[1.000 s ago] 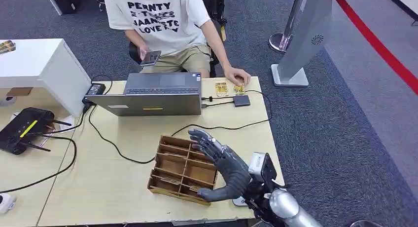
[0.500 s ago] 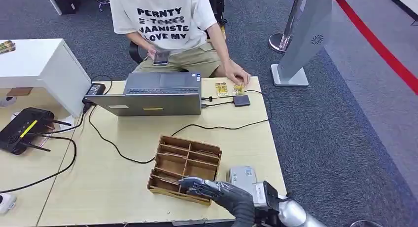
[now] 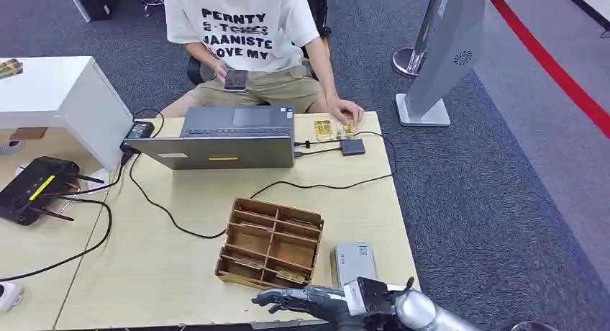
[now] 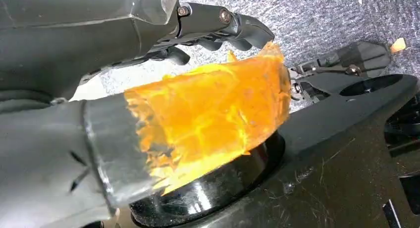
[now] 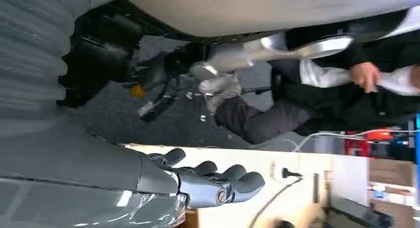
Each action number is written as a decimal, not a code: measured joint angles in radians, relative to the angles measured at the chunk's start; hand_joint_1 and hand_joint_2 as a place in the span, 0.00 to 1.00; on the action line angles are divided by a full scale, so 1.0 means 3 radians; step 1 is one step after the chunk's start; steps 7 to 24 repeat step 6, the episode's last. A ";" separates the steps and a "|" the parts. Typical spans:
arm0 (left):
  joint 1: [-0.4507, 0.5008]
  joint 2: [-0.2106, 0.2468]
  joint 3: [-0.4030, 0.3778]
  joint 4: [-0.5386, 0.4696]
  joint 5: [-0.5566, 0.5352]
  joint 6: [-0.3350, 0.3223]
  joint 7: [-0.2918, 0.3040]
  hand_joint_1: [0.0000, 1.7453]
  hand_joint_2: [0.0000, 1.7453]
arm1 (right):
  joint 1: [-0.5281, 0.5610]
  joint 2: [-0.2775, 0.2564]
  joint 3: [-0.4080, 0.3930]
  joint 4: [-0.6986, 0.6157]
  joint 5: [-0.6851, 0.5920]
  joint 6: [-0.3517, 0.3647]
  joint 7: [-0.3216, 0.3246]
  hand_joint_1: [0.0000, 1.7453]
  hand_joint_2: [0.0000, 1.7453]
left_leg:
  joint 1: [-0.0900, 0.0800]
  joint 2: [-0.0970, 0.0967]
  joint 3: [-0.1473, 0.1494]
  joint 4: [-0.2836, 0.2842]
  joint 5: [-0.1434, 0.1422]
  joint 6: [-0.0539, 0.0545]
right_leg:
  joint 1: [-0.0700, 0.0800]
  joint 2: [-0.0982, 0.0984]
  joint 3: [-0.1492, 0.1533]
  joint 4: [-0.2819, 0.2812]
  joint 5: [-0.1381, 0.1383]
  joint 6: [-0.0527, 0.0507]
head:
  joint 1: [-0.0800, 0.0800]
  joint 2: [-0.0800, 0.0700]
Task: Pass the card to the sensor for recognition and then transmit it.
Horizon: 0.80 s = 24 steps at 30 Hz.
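Right hand low at the table's near edge, cards far across by the person.

Head view: the right hand (image 3: 298,300) lies at 6 o'clock, fingers spread and grasping nothing, just short of the wooden tray (image 3: 270,246); the grey sensor box (image 3: 352,261) sits at the tray's 3 o'clock. The cards (image 3: 324,129) lie at 1 o'clock, by a person's hand (image 3: 347,112), right of the laptop (image 3: 229,137).
Left wrist view: the left hand (image 4: 148,34) has an orange-wrapped thumb; its fingers are released, not clenched.
Right wrist view: the right hand's fingers (image 5: 233,181) extend, released.
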State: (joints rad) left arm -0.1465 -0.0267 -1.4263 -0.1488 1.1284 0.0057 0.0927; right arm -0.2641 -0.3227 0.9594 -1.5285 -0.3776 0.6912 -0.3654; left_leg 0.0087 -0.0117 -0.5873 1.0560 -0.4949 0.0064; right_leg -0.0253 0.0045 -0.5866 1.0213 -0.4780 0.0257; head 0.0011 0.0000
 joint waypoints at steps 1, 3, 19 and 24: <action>-0.0001 -0.0001 0.0000 0.0000 0.0000 0.0000 0.0000 0.00 0.00 | -0.0010 0.0000 0.0023 0.0040 0.0006 -0.0006 0.0016 0.00 1.00 | 0.0000 0.0000 0.0000 0.0000 0.0000 0.0000 | 0.0000 0.0000 0.0000 0.0000 0.0000 0.0000 | 0.0000 0.0000; -0.0004 0.0000 0.0000 0.0000 0.0000 0.0000 0.0000 0.00 0.00 | -0.0029 0.0003 0.0062 0.0114 0.0034 -0.0065 0.0046 0.00 1.00 | 0.0000 0.0000 0.0000 0.0000 0.0000 0.0000 | 0.0000 0.0000 0.0000 0.0000 0.0000 0.0000 | 0.0000 0.0000; -0.0007 -0.0001 0.0000 0.0000 0.0000 0.0000 0.0003 0.00 0.00 | -0.0050 0.0010 0.0121 0.0229 0.0060 -0.0131 0.0072 0.00 1.00 | 0.0000 0.0000 0.0000 0.0000 0.0000 0.0000 | 0.0000 0.0000 0.0000 0.0000 0.0000 0.0000 | 0.0000 0.0000; -0.0007 -0.0001 0.0000 0.0000 0.0000 0.0000 0.0003 0.00 0.00 | -0.0050 0.0010 0.0121 0.0229 0.0060 -0.0131 0.0072 0.00 1.00 | 0.0000 0.0000 0.0000 0.0000 0.0000 0.0000 | 0.0000 0.0000 0.0000 0.0000 0.0000 0.0000 | 0.0000 0.0000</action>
